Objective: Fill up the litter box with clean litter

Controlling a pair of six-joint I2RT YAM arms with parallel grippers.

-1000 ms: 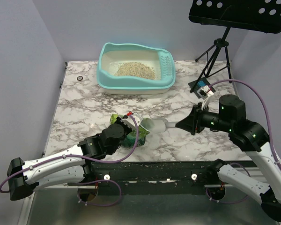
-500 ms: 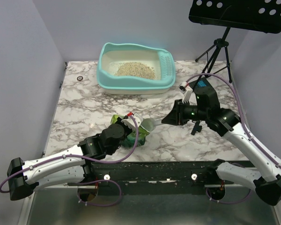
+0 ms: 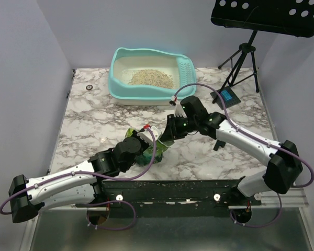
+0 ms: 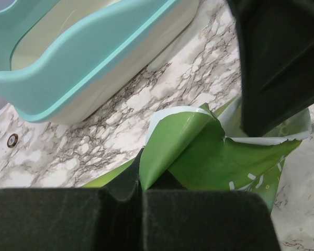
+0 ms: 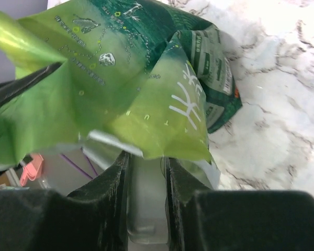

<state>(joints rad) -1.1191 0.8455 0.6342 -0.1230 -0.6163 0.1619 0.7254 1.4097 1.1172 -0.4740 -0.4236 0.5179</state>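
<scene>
Clean litter is packaged in a glossy green pouch [image 3: 156, 151] with darker teal print, found crumpled on the white marble-patterned table [image 3: 94, 120] near its front edge, between the two end effectors. The left arm is extended low from the near-left corner, forearm angled up and to the right, with the left gripper [image 3: 145, 137] set on the pouch's upper part. In the left wrist view its pads [image 4: 68, 219] are seen pinched tight on a fold of green film. The right arm is reached across from the right, and the right gripper [image 3: 166, 137] is placed at the pouch's right side. In the right wrist view its fingers [image 5: 107, 198] are seen narrowly apart, with the ragged pouch edge draped over the tips; whether that edge is clamped cannot be told. The film is noted as creased. A large turquoise plastic litter box [image 3: 146, 97] with cream lining is located well apart at the table's far side, with a mound of pale tan granules [image 3: 150, 77] inside and a slotted turquoise scoop [image 3: 187, 70] against its right wall
</scene>
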